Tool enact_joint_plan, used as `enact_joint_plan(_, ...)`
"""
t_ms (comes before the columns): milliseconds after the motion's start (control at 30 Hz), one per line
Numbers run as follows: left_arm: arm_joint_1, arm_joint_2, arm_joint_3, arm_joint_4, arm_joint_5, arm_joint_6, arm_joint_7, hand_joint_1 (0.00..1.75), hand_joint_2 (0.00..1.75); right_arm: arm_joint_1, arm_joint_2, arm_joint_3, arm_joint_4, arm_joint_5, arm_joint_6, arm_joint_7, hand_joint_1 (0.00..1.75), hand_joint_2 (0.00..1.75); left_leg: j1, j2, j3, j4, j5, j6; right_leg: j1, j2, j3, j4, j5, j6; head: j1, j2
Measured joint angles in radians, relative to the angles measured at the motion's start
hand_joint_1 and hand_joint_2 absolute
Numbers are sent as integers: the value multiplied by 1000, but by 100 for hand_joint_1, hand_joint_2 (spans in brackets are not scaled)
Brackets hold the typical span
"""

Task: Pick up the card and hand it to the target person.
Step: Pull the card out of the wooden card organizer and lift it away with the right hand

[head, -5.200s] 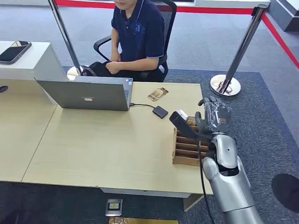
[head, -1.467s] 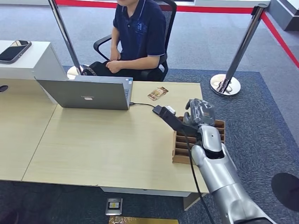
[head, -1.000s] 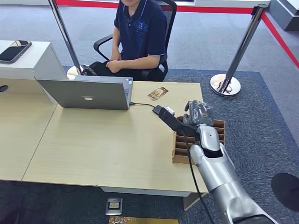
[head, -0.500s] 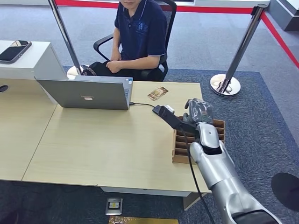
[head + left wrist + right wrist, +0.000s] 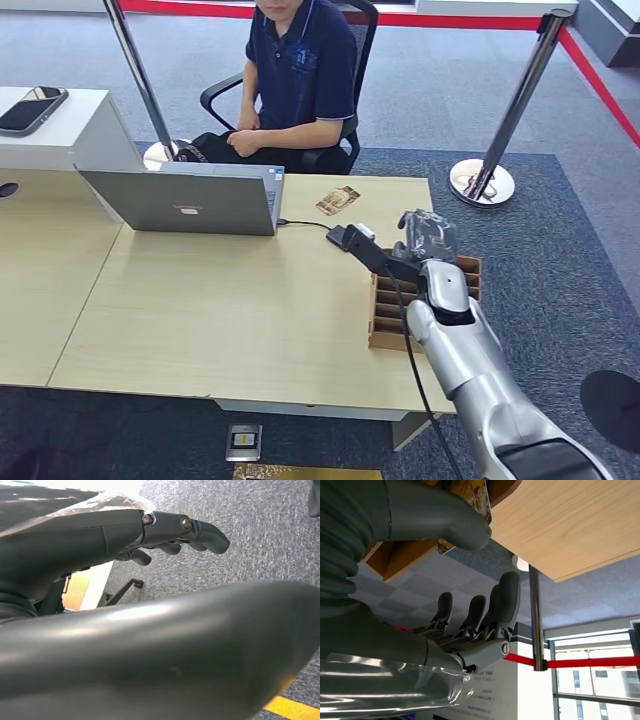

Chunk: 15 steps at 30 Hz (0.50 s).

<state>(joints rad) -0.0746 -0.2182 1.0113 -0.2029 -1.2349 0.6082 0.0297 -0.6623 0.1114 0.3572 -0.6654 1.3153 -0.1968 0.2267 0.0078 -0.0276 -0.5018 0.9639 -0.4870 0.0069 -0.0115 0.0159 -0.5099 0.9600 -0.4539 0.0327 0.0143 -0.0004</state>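
Card lies flat by the person, right hand spread above the rack

Card (image 5: 337, 200) with a brown pattern rests on the far side of the table (image 5: 226, 320), just in front of the seated person (image 5: 302, 70) and right of the laptop (image 5: 185, 200). Nearer the robot, a slotted wooden rack (image 5: 392, 320) stands at the table's right end. The right hand (image 5: 426, 238) hangs over the rack's far edge. In the right wrist view its fingers (image 5: 501, 605) bend at the knuckles toward the thumb, with nothing between them; a patterned card edge (image 5: 480, 499) in the rack shows just beside the thumb. The left hand (image 5: 170, 530) is over grey carpet, fingers loosely extended, holding nothing
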Motion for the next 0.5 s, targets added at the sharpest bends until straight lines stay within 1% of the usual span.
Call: enact_joint_plan(500, 0, 0, 0, 0, 8, 5, 0, 0, 0, -4, 5, -11, 19, 3, -5, -9, 84, 175, 0, 0, 0, 0, 2, 0, 0, 0, 0, 0, 2, 0, 0, 0)
